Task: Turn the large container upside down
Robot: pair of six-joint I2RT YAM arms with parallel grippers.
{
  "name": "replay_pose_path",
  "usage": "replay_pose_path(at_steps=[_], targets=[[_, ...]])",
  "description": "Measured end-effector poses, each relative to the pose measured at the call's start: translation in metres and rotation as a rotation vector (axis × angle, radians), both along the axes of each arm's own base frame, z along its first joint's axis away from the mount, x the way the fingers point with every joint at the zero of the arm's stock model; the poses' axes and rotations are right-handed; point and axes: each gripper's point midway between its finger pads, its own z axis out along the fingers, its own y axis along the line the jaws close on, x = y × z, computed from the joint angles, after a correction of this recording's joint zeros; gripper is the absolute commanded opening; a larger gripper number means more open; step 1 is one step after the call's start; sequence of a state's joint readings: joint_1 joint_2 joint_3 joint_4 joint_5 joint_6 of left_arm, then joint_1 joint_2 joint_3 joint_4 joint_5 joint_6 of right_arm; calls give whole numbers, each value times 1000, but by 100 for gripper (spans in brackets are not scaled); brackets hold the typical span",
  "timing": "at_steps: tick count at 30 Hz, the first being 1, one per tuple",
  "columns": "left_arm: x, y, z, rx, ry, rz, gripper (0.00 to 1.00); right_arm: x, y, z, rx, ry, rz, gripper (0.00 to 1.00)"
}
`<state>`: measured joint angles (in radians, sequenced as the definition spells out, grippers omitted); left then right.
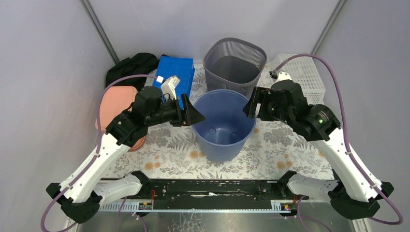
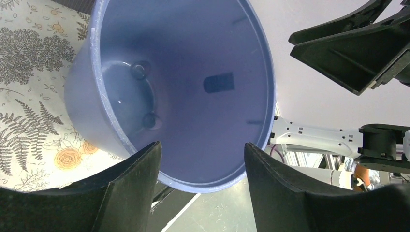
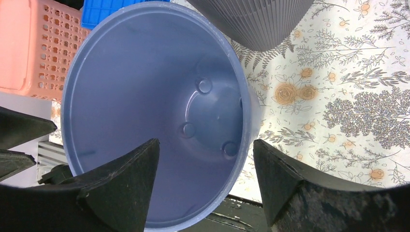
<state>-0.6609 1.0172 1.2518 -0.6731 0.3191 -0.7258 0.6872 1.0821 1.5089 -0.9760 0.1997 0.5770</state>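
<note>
**Bucket upright, both claws spread at its rim**

Far to the left, at about 9 o'clock from the bucket (image 1: pixel 225 123), a pink basket (image 1: pixel 116 104) lies partly under the left arm. Behind it, at 10 o'clock, there is a black cloth (image 1: pixel 130 67). A blue crate (image 1: pixel 181 72) sits at 11 o'clock.

The left claw (image 1: pixel 193 116) is at 9 o'clock of the bucket rim. Its fingers (image 2: pixel 130 188) are spread and pinch nothing. In its wrist view the near part of the rim runs between them. If a finger touches the wall, I cannot tell.

The bucket stands in the middle of the flowered desk (image 1: pixel 275 154) with its mouth up. Round bumps show on its bottom.

A grey mesh bin (image 1: pixel 234 60) stands upright at 12 o'clock, just behind the bucket.

The right claw (image 1: pixel 251 104) is at 3 o'clock of the rim, facing the left one across the mouth. Its fingers (image 3: pixel 285 179) are also spread and hold nothing, with the rim between them.

A white basket (image 1: pixel 304 72) lies at 2 o'clock, at the far right.
</note>
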Motion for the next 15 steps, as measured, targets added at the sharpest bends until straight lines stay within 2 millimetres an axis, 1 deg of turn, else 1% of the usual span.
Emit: replay_pose_path(at_steps=[4,8,12,15], targets=[[1,1,-3,8,0,5,72,0,0,0,-1,1,1,78],[2,6,0,11,-18,31,72,-1,1,0,0,1,7,78],[1,21,8,23,-51,93,71,-4,4,0,12,8,32,76],[0,33,18,23,-85,144,69,-10,11,2,33,18,77,71]])
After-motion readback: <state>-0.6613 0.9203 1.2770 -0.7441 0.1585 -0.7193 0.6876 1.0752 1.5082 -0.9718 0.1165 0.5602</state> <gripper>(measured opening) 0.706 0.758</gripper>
